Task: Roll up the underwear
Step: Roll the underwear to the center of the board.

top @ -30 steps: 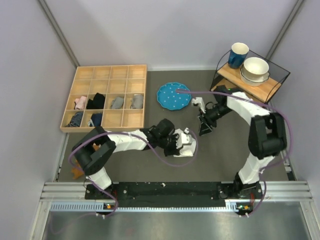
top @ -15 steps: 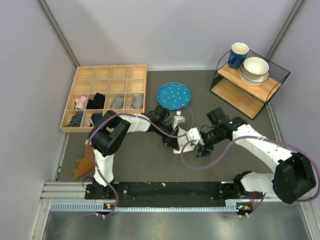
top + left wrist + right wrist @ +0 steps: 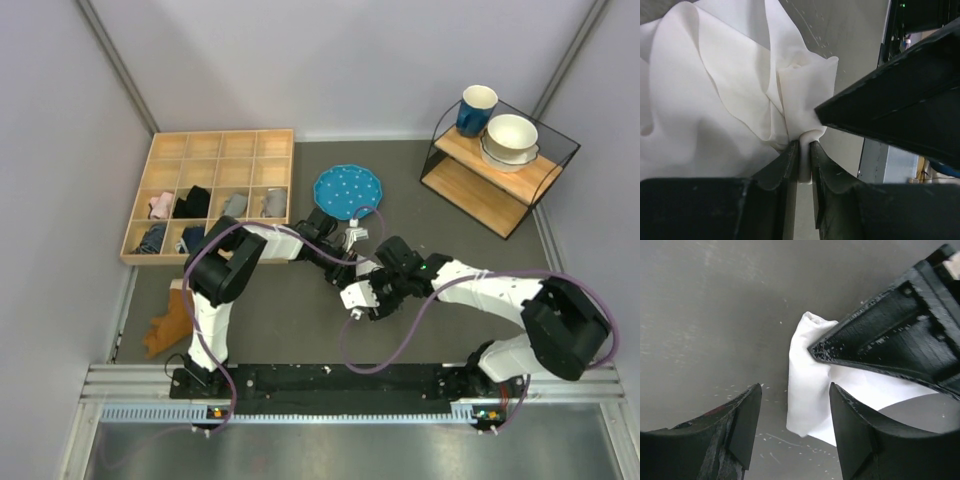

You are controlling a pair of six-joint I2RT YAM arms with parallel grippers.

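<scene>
The left hand (image 3: pixel 801 150) is closed narrow on the underwear (image 3: pixel 715 100). A thin tab of the white cloth is clamped between its two fingers, and the rest is bunched in loose folds just beyond them. The right hand (image 3: pixel 795 386) is held open at a moderate width. In its wrist view a folded edge of the white cloth is seen in the gap between the two fingertips. Whether the cloth is touched by either finger cannot be told. The two hands are brought close together over the cloth, tip towards tip, the left from the far-left side and the right from the right.

The underwear is gathered into a small crumpled heap about the middle of the worktop (image 3: pixel 290 330), a little towards the near edge. A blue plate (image 3: pixel 347 191) is set near the middle of the far edge, well apart from the heap. A wooden tray (image 3: pixel 212 145) of compartments is placed in the far-left corner, with small cloth bundles (image 3: pixel 235 205) lodged in several of its near cells. A wire shelf (image 3: pixel 470 185) is stood in the far-right corner, and a mug (image 3: pixel 477 108) and stacked bowls (image 3: pixel 511 138) are carried on its upper board. A brown cloth (image 3: pixel 170 325) is left at the left edge, near the near-left corner.
</scene>
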